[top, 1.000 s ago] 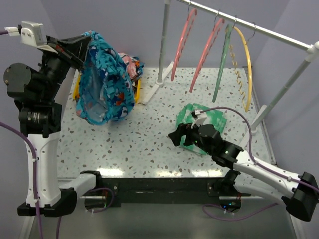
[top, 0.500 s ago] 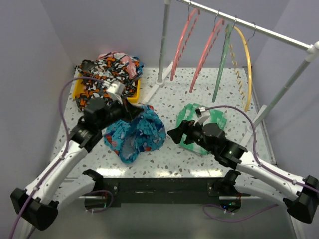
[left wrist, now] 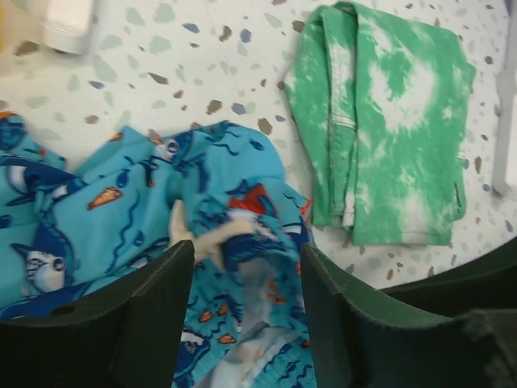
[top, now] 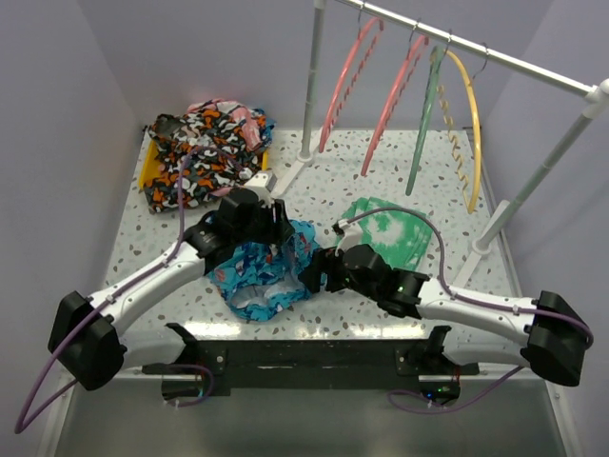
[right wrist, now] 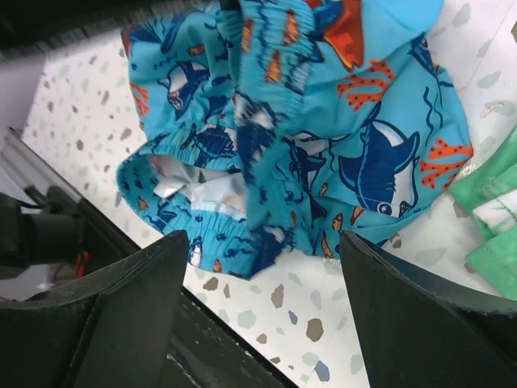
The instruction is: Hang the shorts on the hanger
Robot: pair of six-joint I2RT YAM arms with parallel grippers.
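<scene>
The turquoise shark-print shorts (top: 259, 278) lie crumpled on the table near the front, left of centre. My left gripper (top: 278, 238) hovers low over their far edge. It is open, and in the left wrist view the shorts (left wrist: 121, 218) lie loose between and below its fingers (left wrist: 153, 315). My right gripper (top: 318, 271) stands open at the shorts' right edge. In its wrist view the shorts (right wrist: 323, 137) fill the space just beyond the fingertips. Two salmon-pink hangers (top: 347, 81) (top: 393, 95) hang from the rail at the back, far from both grippers.
A green hanger (top: 425, 114) and a yellow hanger (top: 468, 124) share the rail (top: 514, 59). Its post and white foot (top: 285, 173) stand behind the shorts. A green and white cloth (top: 392, 238) lies right of the shorts. An orange-black garment (top: 205, 148) fills a yellow bin at back left.
My left arm swung down from high at the left, laid the shorts on the table and opened its jaws. My right gripper slid left off the green cloth towards the shorts.
</scene>
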